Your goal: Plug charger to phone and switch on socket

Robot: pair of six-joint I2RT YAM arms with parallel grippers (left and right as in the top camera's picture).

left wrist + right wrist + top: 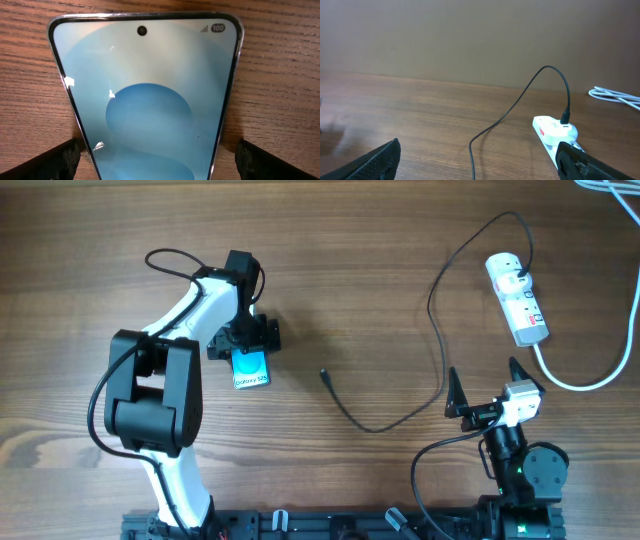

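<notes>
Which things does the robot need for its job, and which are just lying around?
Needed for the job: the phone, the charger, the socket.
Just lying around: the loose white cables at the far right corner, as far as I can tell.

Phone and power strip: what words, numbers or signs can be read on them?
"100": in a dark pill at the top right of the phone screen, left wrist view.
"Galaxy S25": dark print on the same screen seen from overhead, tiny and barely legible.
Power strip: red marks, too small to read.
</notes>
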